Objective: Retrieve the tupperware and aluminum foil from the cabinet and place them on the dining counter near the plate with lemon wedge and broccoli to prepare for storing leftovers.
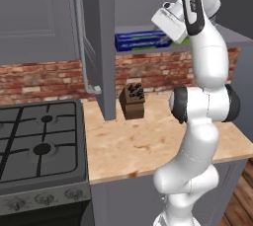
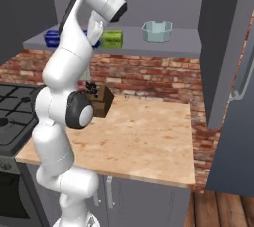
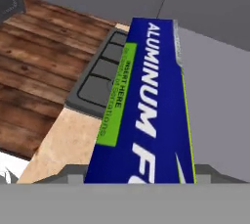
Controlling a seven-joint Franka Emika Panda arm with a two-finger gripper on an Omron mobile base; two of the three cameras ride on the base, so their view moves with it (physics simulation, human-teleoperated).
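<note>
- Foil box [image 3: 146, 105] seen close up from the hand camera, long and blue with white "ALUMINUM" lettering and a lime-green stripe along one side
- Same foil box lying lengthwise on the grey shelf [image 2: 183, 42] of the open wall cabinet [image 1: 101, 47], blue side showing in the left base view and lime-green end in the right base view
- Jaws [image 3: 139, 178] straddling the near end of the foil box, one dark tip on either side of it at the bottom of the hand view
- Cannot tell whether the tips press on the box or stand just off it; grip unclear
- Arm reaching up from the base to shelf height, hand tilted toward the box, hiding part of it in both base views
- Plastic tub [image 2: 157, 30] upright on the same shelf, pale grey-teal and translucent, well to the right of the foil box and apart from it
- Cabinet door [image 1: 89, 37] swung open to the left, long silver bar handle [image 1: 85, 42] running down it
- Knife block [image 1: 132, 101] standing on the wood tabletop [image 1: 148, 141] below the shelf, near the brick wall [image 1: 44, 79]
- Stove [image 1: 39, 141] with black grates beside the tabletop, on the left
- Wooden floor [image 3: 34, 61] visible far below in the hand view
</note>
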